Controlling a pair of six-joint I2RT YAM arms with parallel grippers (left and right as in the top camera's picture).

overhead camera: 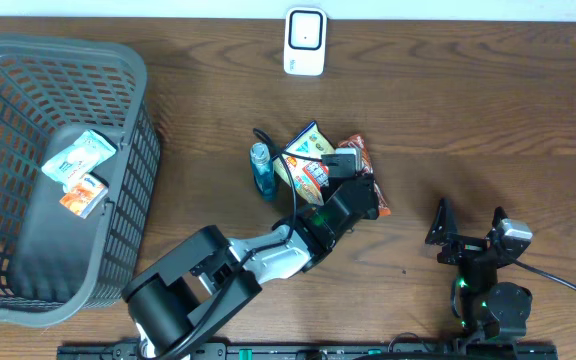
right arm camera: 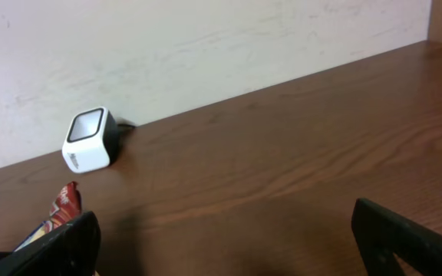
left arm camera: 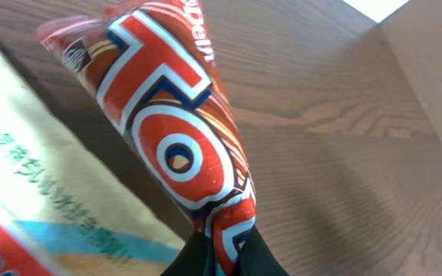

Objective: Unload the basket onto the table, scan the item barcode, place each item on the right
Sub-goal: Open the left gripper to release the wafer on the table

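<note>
Holding: we see the left gripper (left arm camera: 222, 251) closed narrow on the crimped end of a red and orange snack packet (left arm camera: 175, 153), with the wrapper stretching away from the fingers above the wood.
Why that hold: we judge the end seam is the thinnest place to pinch, and gripping there leaves the packet's faces bare so a barcode can be shown. We cannot find the barcode itself.
Where the item is: centre of the table (overhead camera: 488, 100), at the right edge of a small pile, well apart from the scanner.
Scanner: one white scanner (overhead camera: 305, 42) at the far edge, centre, its window tilted up, we think so items can be held before it.
Other arm: the right gripper (overhead camera: 468, 228) is spread wide and holds nothing, resting near right, away from the pile.
Basket: one grey basket (overhead camera: 58, 42) at the left; we take it for the place where scanned goods go.
Count: two arms; three things in the pile, namely the snack packet, a yellow packet (overhead camera: 306, 140) and a blue bottle (overhead camera: 262, 170); two small packets (overhead camera: 80, 155) in the basket.
</note>
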